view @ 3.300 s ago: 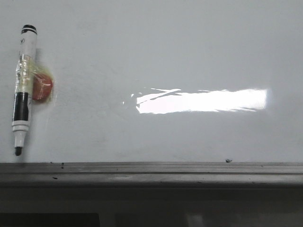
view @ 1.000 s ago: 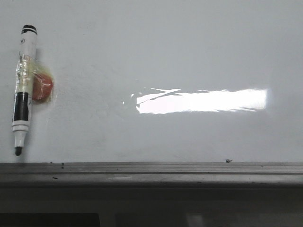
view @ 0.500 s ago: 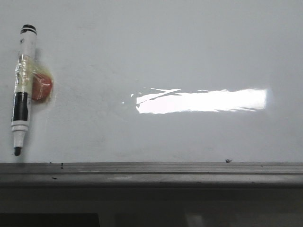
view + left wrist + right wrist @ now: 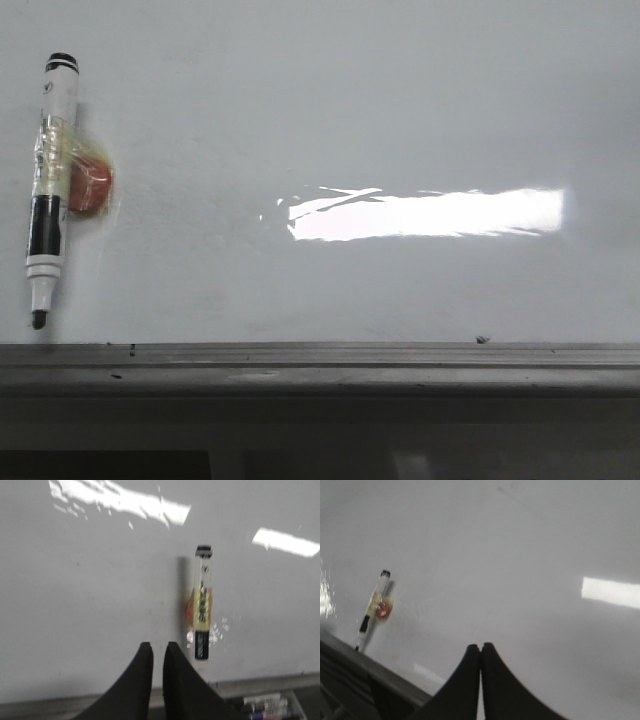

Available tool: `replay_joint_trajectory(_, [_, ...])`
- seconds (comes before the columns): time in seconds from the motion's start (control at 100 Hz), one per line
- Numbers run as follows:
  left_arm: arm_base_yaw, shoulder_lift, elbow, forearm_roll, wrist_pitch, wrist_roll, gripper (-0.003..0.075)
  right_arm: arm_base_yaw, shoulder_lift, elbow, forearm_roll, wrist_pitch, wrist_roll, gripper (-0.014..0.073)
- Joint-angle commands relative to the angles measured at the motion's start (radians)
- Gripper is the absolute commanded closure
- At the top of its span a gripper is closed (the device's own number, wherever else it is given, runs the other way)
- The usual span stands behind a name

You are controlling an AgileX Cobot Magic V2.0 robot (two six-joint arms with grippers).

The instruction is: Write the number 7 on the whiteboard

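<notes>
The whiteboard (image 4: 330, 120) fills the front view, with a bright glare streak (image 4: 425, 214) across its middle and a grey ledge (image 4: 320, 358) along its bottom edge. No drawn line of a 7 is seen on the board in any view.

A marker (image 4: 48, 185) is seen at the far left of the board, well apart from the glare streak. It stands nearly upright, black cap end up and dark tip down, the tip just above the ledge. It is wrapped in clear tape and fixed against a red round piece (image 4: 90, 186) that lies just right of its barrel, touching it.

In the left wrist view, the left hand (image 4: 156, 652) is seen with its fingers nearly together, a narrow gap between them, and nothing held; the marker (image 4: 202, 610) is near it but apart from it. More pens (image 4: 262, 707) are seen below the ledge.

In the right wrist view, the right hand (image 4: 481, 652) is seen with its fingers pressed together, nothing held, and the marker (image 4: 372, 609) well apart from it. Neither hand appears in the front view.
</notes>
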Motion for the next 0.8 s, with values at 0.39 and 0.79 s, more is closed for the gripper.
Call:
replay_joint_trajectory(0.39, [-0.221, 0.274, -0.159, -0.03, 0.036, 0.053, 0.0314, 0.034, 0.098, -0.09, -0.041, 0.098, -0.012, 0.0179])
replay_joint_trajectory(0.79, [-0.29, 0.456, -0.159, -0.128, -0.124, 0.053, 0.0314, 0.034, 0.149, -0.088, -0.056, 0.067, -0.01, 0.0179])
